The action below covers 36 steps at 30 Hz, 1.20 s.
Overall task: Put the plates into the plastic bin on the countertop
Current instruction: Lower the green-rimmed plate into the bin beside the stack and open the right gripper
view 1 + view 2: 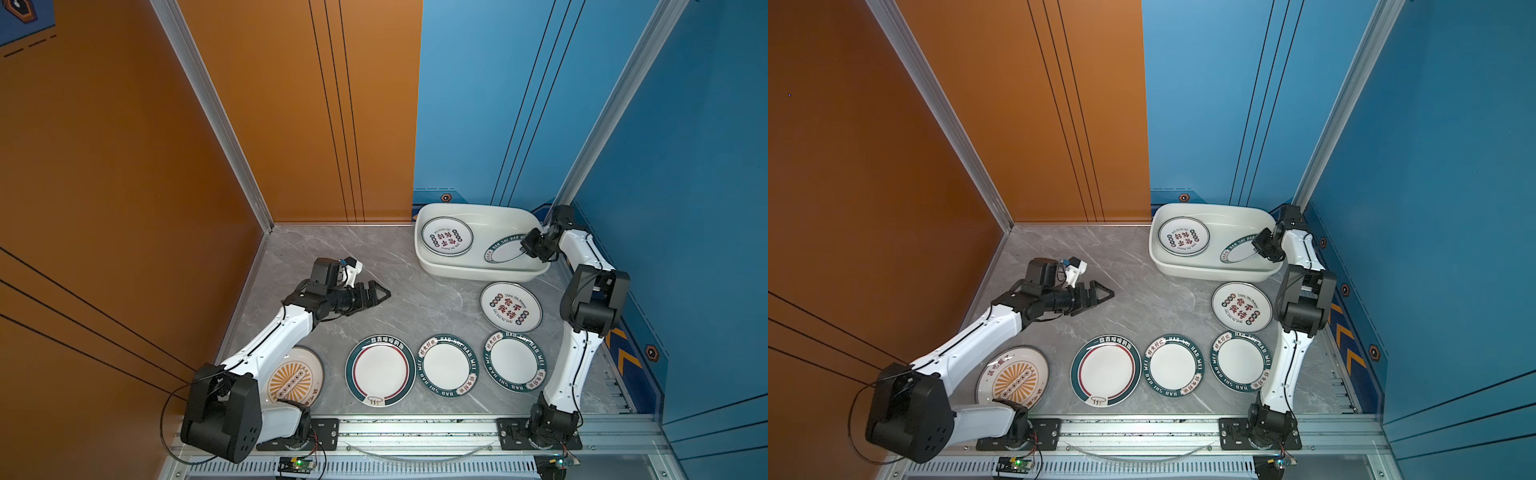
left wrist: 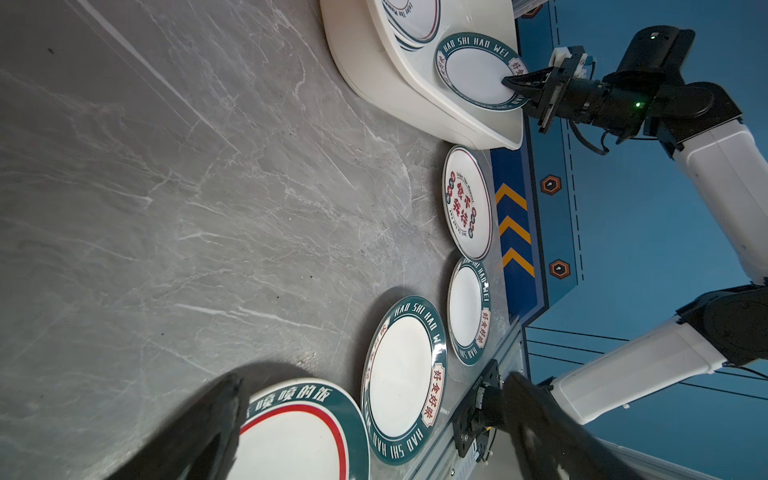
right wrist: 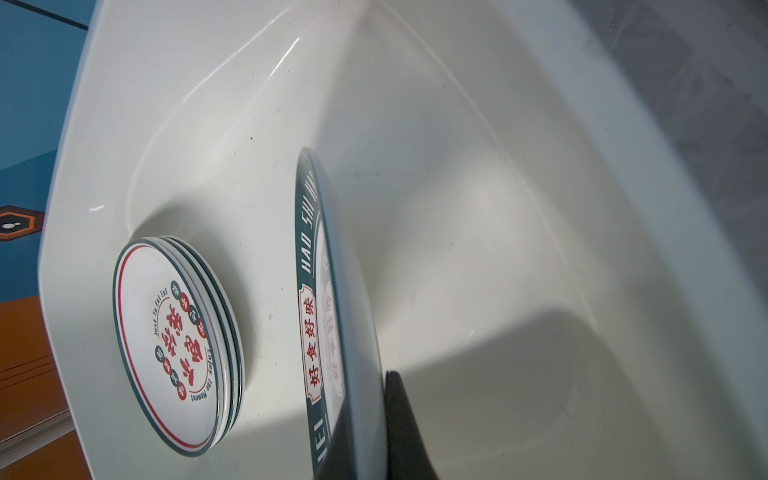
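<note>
The plastic bin [image 1: 478, 268] stands on the countertop [image 1: 415, 299] at the back right, with a stack of red-character plates [image 1: 446, 236] inside on its left. My right gripper [image 1: 524, 246] is shut on the rim of a green-rimmed plate [image 1: 500, 252], tilted above the bin floor [image 3: 498, 208]. In the right wrist view that plate [image 3: 316, 332] is edge-on between the fingers [image 3: 395, 399]. My left gripper [image 1: 384, 294] hangs open and empty over bare countertop. Several plates lie in front: sunburst [image 1: 291, 380], red-ringed [image 1: 380, 370], two green-rimmed [image 1: 448, 364] [image 1: 514, 360], red-character [image 1: 511, 309].
An orange wall [image 1: 124, 208] bounds the countertop on the left, and blue panels [image 1: 685, 208] close the right half of the back and the right side. An aluminium rail [image 1: 415, 432] with both arm bases runs along the front edge. My left arm's link [image 1: 266, 353] overhangs the sunburst plate.
</note>
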{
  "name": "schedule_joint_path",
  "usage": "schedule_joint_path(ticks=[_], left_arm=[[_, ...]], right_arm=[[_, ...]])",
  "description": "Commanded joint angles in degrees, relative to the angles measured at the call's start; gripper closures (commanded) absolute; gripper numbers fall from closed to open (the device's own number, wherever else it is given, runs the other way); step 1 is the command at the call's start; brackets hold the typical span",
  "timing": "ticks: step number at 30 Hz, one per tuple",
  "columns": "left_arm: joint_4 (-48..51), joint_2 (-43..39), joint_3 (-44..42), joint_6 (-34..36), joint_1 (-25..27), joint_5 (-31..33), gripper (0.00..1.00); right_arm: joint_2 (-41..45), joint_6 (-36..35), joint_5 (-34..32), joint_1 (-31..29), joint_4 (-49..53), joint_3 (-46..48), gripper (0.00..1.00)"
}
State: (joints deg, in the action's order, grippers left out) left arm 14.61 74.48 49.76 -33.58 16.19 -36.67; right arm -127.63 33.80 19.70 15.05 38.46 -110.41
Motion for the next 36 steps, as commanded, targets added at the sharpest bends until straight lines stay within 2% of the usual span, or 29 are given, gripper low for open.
schedule_joint_path(ticks=[1, 7, 21, 27, 32, 36], left_arm=[[1.0, 0.4, -0.2, 1.4, -0.2, -1.3, 0.02], [1.2, 0.3, -0.3, 1.5, -0.2, -1.6, 0.02], [3.0, 1.0, 0.3, 3.9, 0.6, -2.9, 0.01], [6.6, 2.4, 3.2, 6.9, 3.2, -2.1, 0.01], [10.0, 4.8, 6.8, 10.7, 7.0, -0.9, 0.01], [15.2, 9.2, 12.8, 15.6, 12.3, 0.3, 0.00]], right_arm=[[-2.1, -1.6, -1.0, 1.0, 1.0, 0.7, 0.88], [-2.7, -1.8, -0.9, 2.2, 1.0, 1.8, 0.78], [-1.9, -3.1, -3.9, 2.9, 2.5, 1.5, 0.71], [0.7, -4.6, -9.0, 2.8, 5.4, -0.6, 0.68], [5.8, -4.9, -7.7, 2.6, 4.9, -0.8, 0.67], [13.1, -5.1, -6.5, 1.7, 5.0, -0.8, 0.66]])
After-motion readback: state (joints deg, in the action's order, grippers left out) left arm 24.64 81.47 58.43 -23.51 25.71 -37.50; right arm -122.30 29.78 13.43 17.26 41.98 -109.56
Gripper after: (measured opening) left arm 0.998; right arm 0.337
